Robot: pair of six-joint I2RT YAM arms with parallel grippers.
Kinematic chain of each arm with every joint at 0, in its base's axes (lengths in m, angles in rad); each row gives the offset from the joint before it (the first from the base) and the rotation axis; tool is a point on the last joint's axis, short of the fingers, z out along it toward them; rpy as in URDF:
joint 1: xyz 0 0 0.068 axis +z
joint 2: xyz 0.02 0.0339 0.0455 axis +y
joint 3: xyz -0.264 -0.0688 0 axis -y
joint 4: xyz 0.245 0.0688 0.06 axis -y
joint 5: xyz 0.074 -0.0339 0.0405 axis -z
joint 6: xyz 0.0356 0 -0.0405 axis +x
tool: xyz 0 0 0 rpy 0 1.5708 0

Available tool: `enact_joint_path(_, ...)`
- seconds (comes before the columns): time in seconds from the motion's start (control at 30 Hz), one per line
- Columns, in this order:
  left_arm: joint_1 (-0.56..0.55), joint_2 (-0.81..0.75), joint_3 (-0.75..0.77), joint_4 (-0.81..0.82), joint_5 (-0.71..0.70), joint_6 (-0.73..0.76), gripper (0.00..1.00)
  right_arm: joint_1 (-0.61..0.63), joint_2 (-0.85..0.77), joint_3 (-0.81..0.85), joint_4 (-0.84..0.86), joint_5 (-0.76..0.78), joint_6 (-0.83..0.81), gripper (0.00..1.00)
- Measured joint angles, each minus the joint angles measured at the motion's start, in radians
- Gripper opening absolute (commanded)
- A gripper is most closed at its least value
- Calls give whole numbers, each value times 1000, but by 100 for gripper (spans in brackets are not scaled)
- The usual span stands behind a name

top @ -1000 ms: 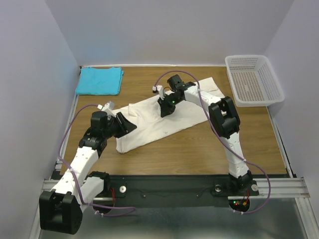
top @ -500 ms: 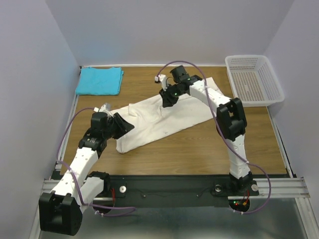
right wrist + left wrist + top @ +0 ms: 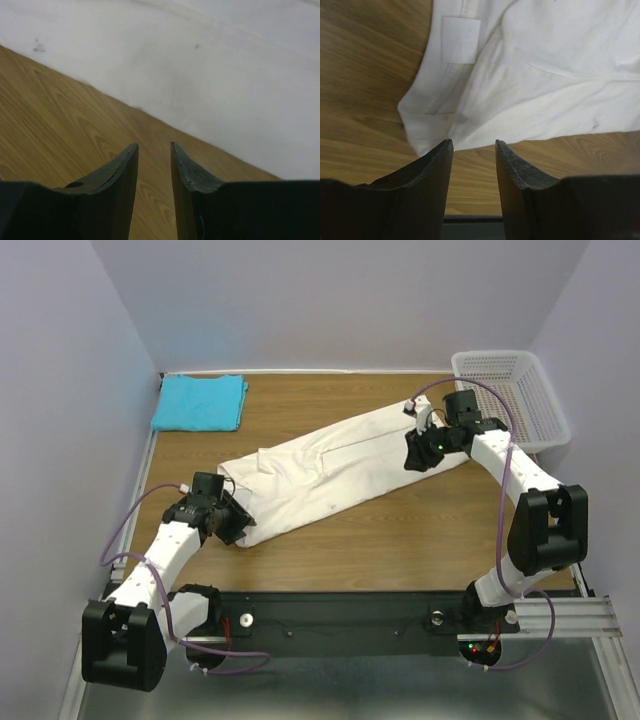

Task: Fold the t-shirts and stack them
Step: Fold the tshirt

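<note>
Lying outside the mesh basket (image 3: 520, 400): cream t-shirt (image 3: 330, 465), turquoise t-shirt (image 3: 200, 402).

Cream tee (image 3: 330, 468) flat, turq. (image 3: 200, 402) prob. folded

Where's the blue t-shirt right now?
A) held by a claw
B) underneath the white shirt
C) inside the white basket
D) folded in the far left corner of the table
D: the blue t-shirt lies folded in the far left corner of the table, away from the basket.
</note>
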Motion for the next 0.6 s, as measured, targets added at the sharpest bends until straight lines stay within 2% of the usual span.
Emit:
enact_joint_path(0.3,0,69,80,-106,-138,29,52,-120,-82,-145,-2,-11,1,38)
enact_joint_path(0.6,0,208,87,-116,-151,116,47,-275,-126,-217,43,16,24,39)
